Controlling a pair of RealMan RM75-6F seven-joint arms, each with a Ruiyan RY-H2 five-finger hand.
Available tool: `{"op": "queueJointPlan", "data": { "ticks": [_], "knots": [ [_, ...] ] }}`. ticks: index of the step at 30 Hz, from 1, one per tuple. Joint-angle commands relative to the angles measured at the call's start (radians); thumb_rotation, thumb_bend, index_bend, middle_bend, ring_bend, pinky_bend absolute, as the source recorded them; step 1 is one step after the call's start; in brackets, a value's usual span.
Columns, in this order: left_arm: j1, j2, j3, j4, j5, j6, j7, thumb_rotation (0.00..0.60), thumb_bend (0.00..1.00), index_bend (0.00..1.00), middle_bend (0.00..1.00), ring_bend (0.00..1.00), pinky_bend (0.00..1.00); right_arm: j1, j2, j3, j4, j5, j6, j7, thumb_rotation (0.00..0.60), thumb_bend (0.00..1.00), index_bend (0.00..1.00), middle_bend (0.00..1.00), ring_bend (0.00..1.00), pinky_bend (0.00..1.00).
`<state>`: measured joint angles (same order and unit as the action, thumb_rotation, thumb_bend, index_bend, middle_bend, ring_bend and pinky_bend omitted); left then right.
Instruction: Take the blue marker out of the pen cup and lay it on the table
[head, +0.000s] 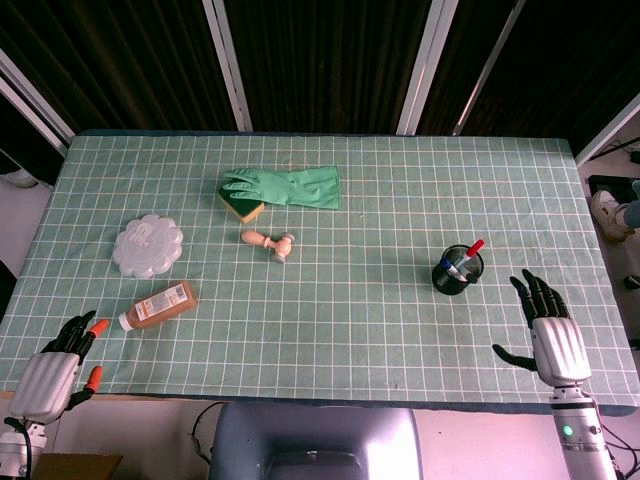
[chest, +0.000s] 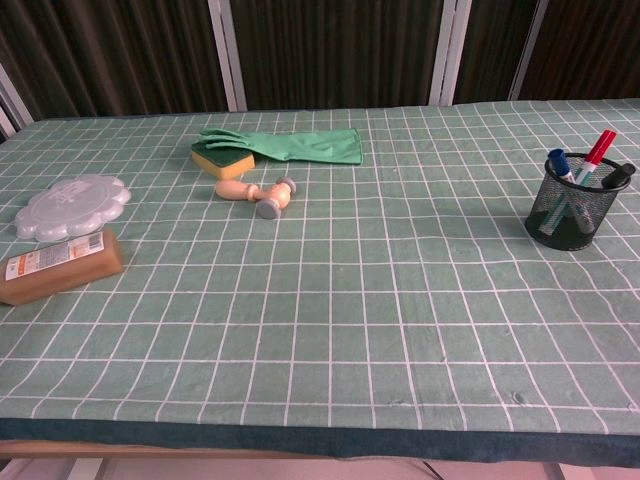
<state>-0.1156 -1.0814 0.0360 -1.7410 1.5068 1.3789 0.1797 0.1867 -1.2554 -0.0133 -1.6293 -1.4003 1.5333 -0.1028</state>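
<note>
A black mesh pen cup (head: 458, 272) (chest: 568, 208) stands upright at the right of the green checked table. A blue marker (head: 450, 267) (chest: 559, 163), a red one (head: 474, 246) (chest: 599, 147) and a black one (chest: 618, 174) lean in it. My right hand (head: 545, 320) hovers near the front right edge, right of and nearer than the cup, fingers spread and holding nothing. At the front left corner, my left hand (head: 58, 365) hovers with fingers loosely apart, empty. The chest view shows neither hand.
A brown bottle (head: 158, 305) (chest: 58, 266) lies near the left hand. Behind it sits a white scalloped lid (head: 147, 244) (chest: 72, 204). Mid-table lie a small wooden mallet (head: 269, 241) (chest: 254, 193), a yellow-green sponge (head: 241, 206) (chest: 223, 158) and a green rubber glove (head: 287, 187) (chest: 295, 145).
</note>
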Motion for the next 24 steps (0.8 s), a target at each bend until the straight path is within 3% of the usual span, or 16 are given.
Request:
{"op": "queueJointPlan", "data": {
  "ticks": [1, 18, 24],
  "knots": [
    [0.000, 0.000, 0.000, 0.000, 0.001, 0.000, 0.002, 0.600, 0.48, 0.14, 0.02, 0.04, 0.34, -0.005, 0.004, 0.004, -0.002, -0.006, -0.008, 0.000, 0.600, 0.18, 0.00, 0.00, 0.00, 0.22],
    [0.014, -0.046, -0.017, 0.076, 0.067, 0.086, -0.024, 0.600, 0.48, 0.14, 0.01, 0.04, 0.33, -0.021, 0.026, 0.040, -0.006, -0.035, -0.044, 0.046, 0.600, 0.18, 0.00, 0.00, 0.00, 0.23],
    [0.013, -0.046, -0.013, 0.074, 0.067, 0.079, -0.020, 0.600, 0.48, 0.14, 0.01, 0.04, 0.33, 0.010, 0.112, 0.072, -0.077, -0.034, -0.087, -0.002, 0.600, 0.18, 0.00, 0.00, 0.00, 0.23]
  ]
}}
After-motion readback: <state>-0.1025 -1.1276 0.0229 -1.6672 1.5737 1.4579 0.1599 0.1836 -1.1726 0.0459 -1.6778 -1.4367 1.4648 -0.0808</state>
